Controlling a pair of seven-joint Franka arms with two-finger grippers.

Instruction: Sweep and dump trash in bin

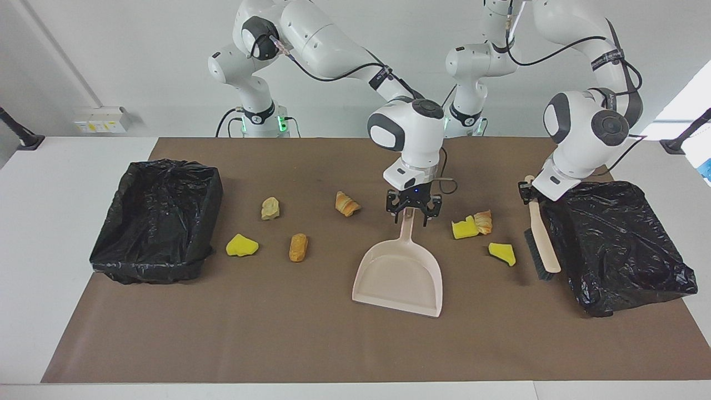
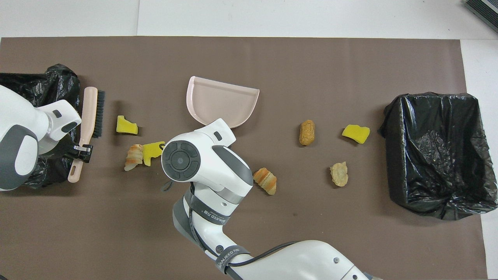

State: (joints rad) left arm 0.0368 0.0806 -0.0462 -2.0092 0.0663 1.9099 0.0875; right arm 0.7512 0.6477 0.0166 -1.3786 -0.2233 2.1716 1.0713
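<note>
Where trash point(image 1: 465, 228) lies — bins point(image 1: 157, 220) at both ends

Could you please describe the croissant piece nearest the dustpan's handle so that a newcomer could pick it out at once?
Start at the pink dustpan in the middle of the brown mat. Follow its handle toward the robots; beside the handle's tip lies a croissant piece. Unlike the other croissant piece, no yellow sponge touches it.

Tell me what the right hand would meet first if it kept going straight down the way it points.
The right hand points down at the dustpan's handle, so it would likely meet that handle first, then the table mat. It looks already around the handle's tip; contact is hard to judge.
</note>
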